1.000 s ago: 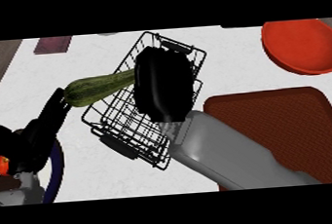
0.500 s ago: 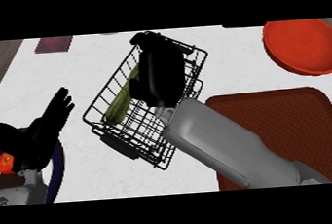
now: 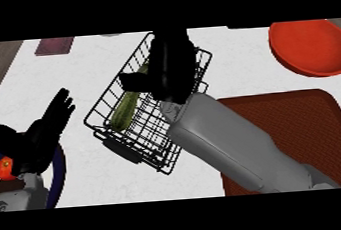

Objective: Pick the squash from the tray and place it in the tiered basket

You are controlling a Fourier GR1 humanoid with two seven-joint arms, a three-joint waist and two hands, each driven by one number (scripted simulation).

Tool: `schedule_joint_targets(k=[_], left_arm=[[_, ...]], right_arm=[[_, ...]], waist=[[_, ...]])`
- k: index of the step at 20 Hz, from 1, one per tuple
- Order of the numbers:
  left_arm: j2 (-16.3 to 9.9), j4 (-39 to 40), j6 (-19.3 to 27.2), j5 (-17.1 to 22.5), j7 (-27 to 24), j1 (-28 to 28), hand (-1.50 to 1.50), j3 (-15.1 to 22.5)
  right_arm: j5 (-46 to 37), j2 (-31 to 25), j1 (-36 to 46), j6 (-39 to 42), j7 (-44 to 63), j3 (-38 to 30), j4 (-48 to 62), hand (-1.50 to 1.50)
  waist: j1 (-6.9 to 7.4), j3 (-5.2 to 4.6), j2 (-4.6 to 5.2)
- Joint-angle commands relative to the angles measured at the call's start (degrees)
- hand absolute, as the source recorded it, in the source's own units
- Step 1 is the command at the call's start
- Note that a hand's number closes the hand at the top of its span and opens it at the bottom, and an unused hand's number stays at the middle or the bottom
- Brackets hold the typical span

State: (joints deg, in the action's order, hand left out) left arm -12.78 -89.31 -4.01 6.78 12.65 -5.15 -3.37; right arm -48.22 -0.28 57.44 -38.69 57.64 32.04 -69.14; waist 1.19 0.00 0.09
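Nearest to us, at the lower left, our left hand (image 3: 38, 134) rests above the counter (image 3: 76, 93) with its fingers straight and spread, holding nothing. Under it we see part of a dark blue ring (image 3: 57, 170) and something red (image 3: 6, 167) at the frame's edge; both are cut off and mostly hidden by the hand, so we cannot say what they are.

At the lower right our right forearm rises across the brown tray (image 3: 306, 112), whose left part it hides. Beyond the wrist, our right hand (image 3: 172, 69) hangs over the black wire basket (image 3: 119, 140). Its thumb sticks out to the left and the fingers look relaxed, not wrapped round anything, though black hand against black wire makes this hard to read and we cannot tell whether the fingertips touch the far rim.

The squash (image 3: 127, 107) lies inside the basket, just left of and below the hand, apart from the fingers as far as we can see. Its long axis runs from near left to far right, roughly along the basket's left wall. Its middle disappears behind the thumb. We judge the placing done, so the coming move is to lift the right hand clear, up and to the right, away from the squash and the wires.

Farther off, an orange-red plate (image 3: 309, 47) sits at the upper right, and a dark purple block (image 3: 54, 45) at the upper left.
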Motion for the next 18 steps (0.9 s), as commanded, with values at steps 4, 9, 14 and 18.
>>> schedule_joint_targets(k=[4, 9, 14, 18], left_arm=[[1.1, -2.0, 1.1, -0.2, 0.3, 2.9, 0.00, 0.0], [-0.9, -1.4, -0.6, 0.6, 0.1, 2.9, 0.00, -1.8], [0.5, -2.4, 0.3, -0.5, -1.4, 5.5, 0.00, -1.1], [0.4, -1.0, 0.1, -0.8, -1.5, 5.1, 0.00, -1.3]], right_arm=[[1.0, 0.3, -3.3, -11.3, 1.2, -8.0, -8.8, -1.50], [-2.2, -0.4, -7.6, -13.0, 0.4, -13.3, -15.6, -1.50], [-3.8, -6.7, -16.5, -7.9, 2.0, -18.7, -30.0, -1.50], [-1.3, -12.3, -24.7, -1.2, 4.0, -22.1, -44.7, -1.50]], waist=[[-0.94, 0.06, -0.34], [-1.62, 0.01, -0.43], [-2.29, 0.03, -0.60], [-2.80, 0.03, -0.65]])
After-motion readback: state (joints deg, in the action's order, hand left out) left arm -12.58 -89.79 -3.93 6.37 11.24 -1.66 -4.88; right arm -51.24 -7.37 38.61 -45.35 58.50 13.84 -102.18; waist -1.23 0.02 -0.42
